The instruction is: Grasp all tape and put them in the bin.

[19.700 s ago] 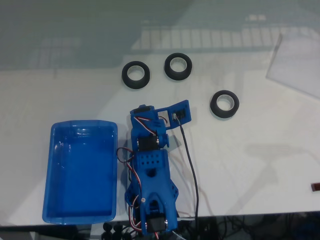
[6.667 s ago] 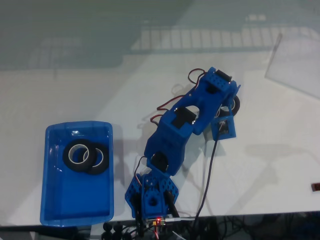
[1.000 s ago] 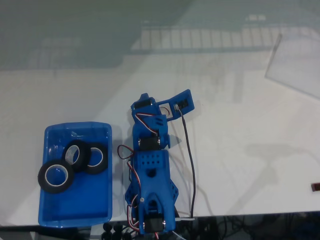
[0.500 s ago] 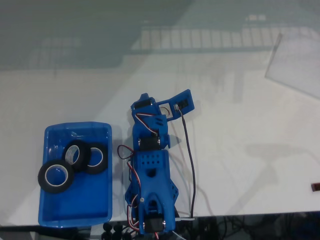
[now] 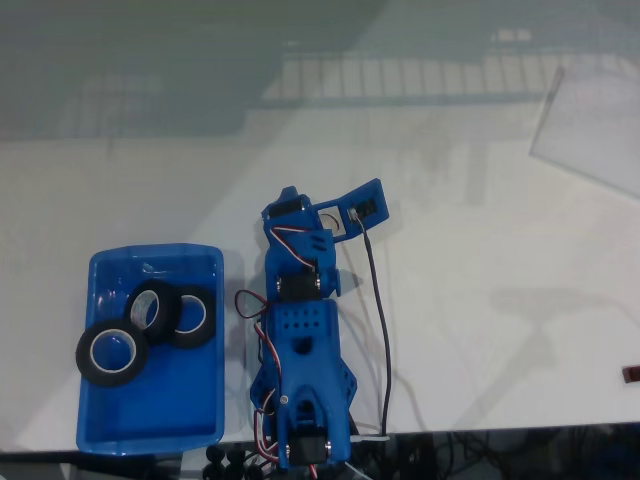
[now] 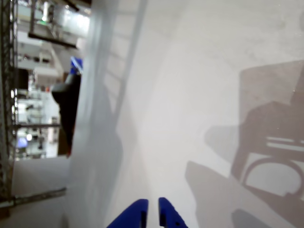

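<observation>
Table (image 5: pixel 480 330): I see a white top, its near edge along the bottom of the fixed view.
Arm (image 5: pixel 305 370): mine sits folded at the near edge, blue, with a black cable beside it.
Bin (image 5: pixel 150 432): bright blue, at the table's near left corner in the fixed view, just beside the arm's base.
Tape rolls: I count three black rings, all at the bin. One (image 5: pixel 111 352) rests on the bin's left wall, partly overhanging it. One (image 5: pixel 152 309) stands tilted inside, leaning on the third (image 5: pixel 194 316), which lies by the bin's right wall.
Gripper (image 6: pixel 153 214): in the wrist view I see two blue fingertips at the bottom edge, nearly together with a thin gap, holding nothing, over bare table.
</observation>
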